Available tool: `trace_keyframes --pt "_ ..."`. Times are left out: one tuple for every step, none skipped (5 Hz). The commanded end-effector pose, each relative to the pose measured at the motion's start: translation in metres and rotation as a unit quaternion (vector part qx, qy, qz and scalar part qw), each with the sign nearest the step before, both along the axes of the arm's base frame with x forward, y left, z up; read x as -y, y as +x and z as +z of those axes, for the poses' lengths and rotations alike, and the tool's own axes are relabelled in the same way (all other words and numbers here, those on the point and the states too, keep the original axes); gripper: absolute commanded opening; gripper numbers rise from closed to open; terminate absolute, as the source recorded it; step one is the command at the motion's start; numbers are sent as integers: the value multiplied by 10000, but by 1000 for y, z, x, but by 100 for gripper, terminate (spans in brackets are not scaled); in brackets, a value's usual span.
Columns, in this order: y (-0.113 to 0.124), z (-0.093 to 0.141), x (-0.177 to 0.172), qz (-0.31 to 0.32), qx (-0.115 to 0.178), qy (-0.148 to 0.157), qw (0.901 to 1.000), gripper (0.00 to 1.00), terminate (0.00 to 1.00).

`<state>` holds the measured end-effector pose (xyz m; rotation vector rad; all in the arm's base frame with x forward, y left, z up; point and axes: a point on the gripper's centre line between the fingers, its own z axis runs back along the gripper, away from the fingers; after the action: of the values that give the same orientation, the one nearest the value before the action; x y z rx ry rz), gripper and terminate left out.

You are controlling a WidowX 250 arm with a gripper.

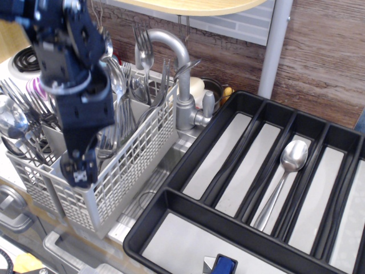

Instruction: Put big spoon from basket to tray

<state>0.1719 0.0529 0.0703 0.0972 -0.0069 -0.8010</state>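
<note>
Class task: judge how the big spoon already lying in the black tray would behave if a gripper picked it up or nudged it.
The big spoon looks like polished steel, so probably stiff and rather slippery in a pinch. Its slim handle offers little to grip, so it might twist. Nudged, it would likely slide along its slot in the tray, since the dividers flank it.

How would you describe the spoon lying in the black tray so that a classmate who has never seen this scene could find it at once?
Start at the large black tray on the right, with its long parallel slots lined in pale grey. In the third long slot from the left lies a single shiny steel spoon, bowl toward the wall. It is the only cutlery in the long slots; everything else stands upright in the grey basket.
</note>
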Motion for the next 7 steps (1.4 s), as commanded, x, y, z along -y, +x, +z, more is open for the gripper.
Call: trace_keyframes --pt "0 -9 -12 -165 286 49 9994 100 0" --pt "0 -16 -18 -321 384 315 9982 0 0" --pt "2 -20 -21 -333 446 293 9980 0 0" --pt "3 -15 -20 -195 442 234 9986 0 0" --pt "11 10 -26 114 557 14 9984 0 0" --pt "27 55 -24 457 465 7 9979 0 0" --pt "43 99 -10 1125 50 -331 9931 0 0"
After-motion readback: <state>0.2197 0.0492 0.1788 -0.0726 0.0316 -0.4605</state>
